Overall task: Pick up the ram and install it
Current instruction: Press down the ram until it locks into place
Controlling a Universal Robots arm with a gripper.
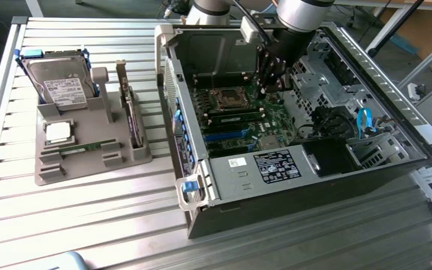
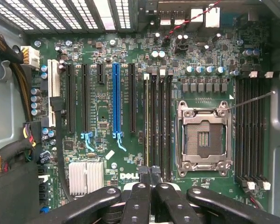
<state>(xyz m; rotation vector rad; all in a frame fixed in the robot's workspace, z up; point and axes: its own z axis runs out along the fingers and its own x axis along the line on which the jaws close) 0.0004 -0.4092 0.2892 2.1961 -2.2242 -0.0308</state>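
slatted metal bench (image 1: 88,225) w/ open PC case (image 1: 291,169) | gripper (image 2: 150,173) inside case over motherboard (image 2: 130,56), fingers pinched tight, holding nothing visible | ram (image 1: 81,148) flat in grey parts holder (image 1: 88,163), well apart – prob. staged for pickup

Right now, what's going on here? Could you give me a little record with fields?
arm: reaching down into the open case
gripper: shut, over the memory slots
socket: empty, beside those slots
ram: green stick lying in the grey holder, outside the case, at the exterior view's left
also in holder: hard drive, silver chip
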